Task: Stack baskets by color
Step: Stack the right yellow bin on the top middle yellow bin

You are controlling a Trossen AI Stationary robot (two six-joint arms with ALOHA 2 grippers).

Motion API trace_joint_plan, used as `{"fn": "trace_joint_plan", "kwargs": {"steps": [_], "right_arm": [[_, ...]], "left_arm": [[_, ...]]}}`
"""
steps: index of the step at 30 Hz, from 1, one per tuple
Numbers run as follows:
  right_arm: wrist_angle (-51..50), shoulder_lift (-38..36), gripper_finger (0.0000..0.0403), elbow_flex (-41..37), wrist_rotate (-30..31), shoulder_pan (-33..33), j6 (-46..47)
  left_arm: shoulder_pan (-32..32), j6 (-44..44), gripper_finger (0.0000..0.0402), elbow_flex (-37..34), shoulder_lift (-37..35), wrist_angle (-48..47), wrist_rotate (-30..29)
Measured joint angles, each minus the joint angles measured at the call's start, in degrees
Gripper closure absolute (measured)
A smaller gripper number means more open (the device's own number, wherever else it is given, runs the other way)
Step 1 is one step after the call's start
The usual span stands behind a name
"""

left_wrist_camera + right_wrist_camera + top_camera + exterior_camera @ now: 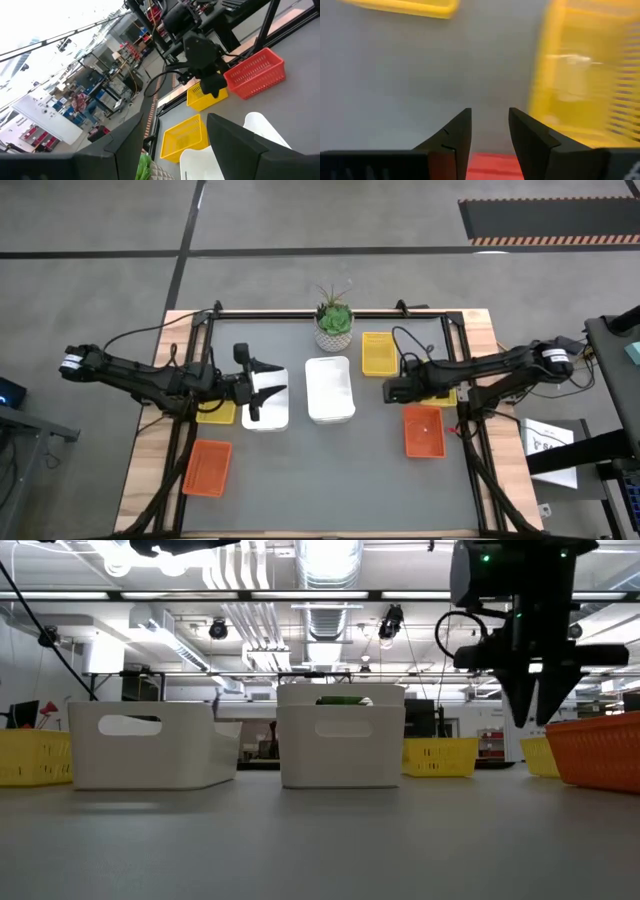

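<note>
Two white baskets rest on the grey mat: one (268,408) under my left gripper (275,380), one (330,390) at the centre. Yellow baskets (215,414) lie at the far right (378,353), under my right arm (447,396) and under my left arm. Orange baskets lie at the near right (424,430) and near left (208,468). My left gripper (175,150) is held level, open and empty above the white basket. My right gripper (490,127) points down, open and empty, over bare mat beside a yellow basket (590,75), above the table (530,700).
A small potted green plant (334,326) stands at the far edge, behind the centre white basket. Black frame bars run along the table's far, left and right sides. Bare mat lies along the near edge between the two orange baskets.
</note>
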Motion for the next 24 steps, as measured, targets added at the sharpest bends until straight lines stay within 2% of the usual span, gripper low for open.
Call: {"fn": "trace_joint_plan", "kwargs": {"steps": [4,6,15,20,24], "right_arm": [[-13.21,1.71,0.0279,5.17,2.42,0.10,2.13],[-15.67,1.87,0.0277,6.60,5.07,0.04,2.17],[-14.76,2.53,0.0269,5.55,3.95,0.10,4.40],[-14.32,3.52,0.0270,5.19,1.33,0.11,3.84],[-13.11,4.78,0.0269,4.95,1.65,0.22,2.22]], "left_arm": [[0.00,0.05,0.0201,0.00,0.00,-0.25,0.00],[0.00,0.09,0.0201,0.00,0.00,-0.25,0.00],[0.00,0.15,0.0201,-0.02,0.00,-1.03,0.00],[0.00,0.07,0.0201,-0.02,0.00,-1.14,0.00],[0.00,0.02,0.0201,-0.02,0.00,-1.14,0.00]]}}
